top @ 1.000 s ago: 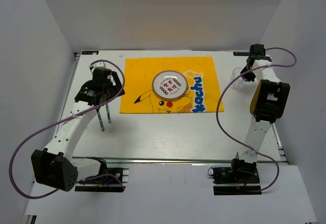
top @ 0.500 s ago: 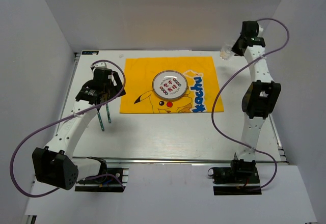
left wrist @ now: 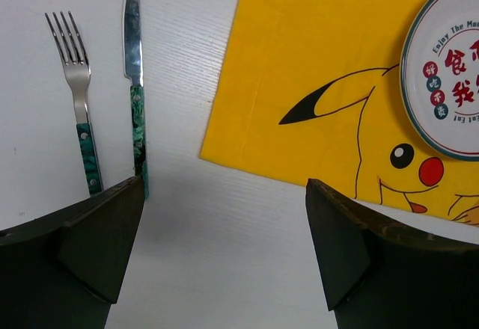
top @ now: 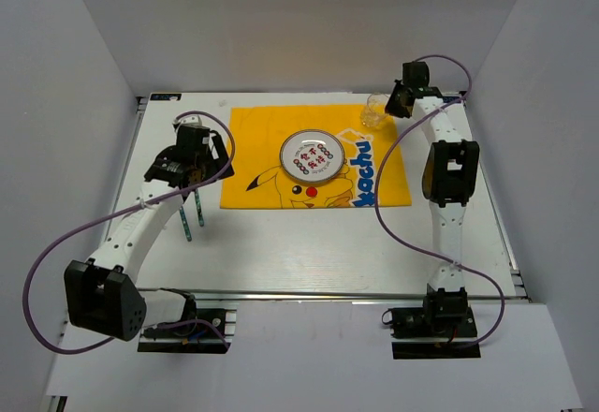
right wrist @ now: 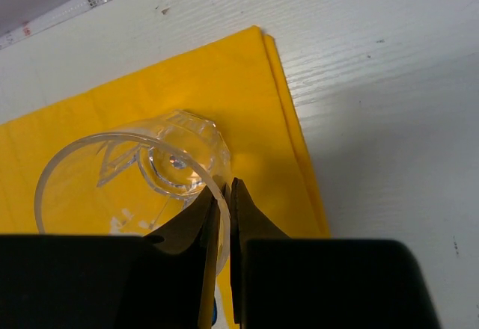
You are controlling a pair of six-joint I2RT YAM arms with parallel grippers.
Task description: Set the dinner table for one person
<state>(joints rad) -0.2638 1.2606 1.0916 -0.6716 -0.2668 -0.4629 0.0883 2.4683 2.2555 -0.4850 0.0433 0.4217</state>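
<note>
Count: 1 yellow cartoon-printed cloth placemat (top: 262,140), 1 round white plate with red and green print (top: 312,156), 1 clear faceted glass tumbler (right wrist: 127,164), 1 steel fork with green marbled handle (left wrist: 78,97), 1 steel knife with green marbled handle (left wrist: 133,67), 2 white robot arms: left arm (top: 131,239), right arm (top: 447,234). All on the large white rectangular grooved counter (top: 309,243), with a metal rail (top: 328,294) along its 6 o'clock edge. Placemat lies flat in the counter's 12 o'clock half, with the plate on it at the cloth's centre. Fork and knife are off the cloth at its 8 o'clock, parallel, just beside each other, not touching, knife nearer the cloth. Right claw (right wrist: 227,194) clamped on the tumbler's rim wall, one finger inside, one outside, over the placemat's 1 o'clock corner; can't tell if the base touches the cloth. Left claw (left wrist: 224,194) spread wide, holding nothing, above bare counter by the placemat's 9 o'clock edge. Room: plain pale walls (top: 281,28) on three sides.
</note>
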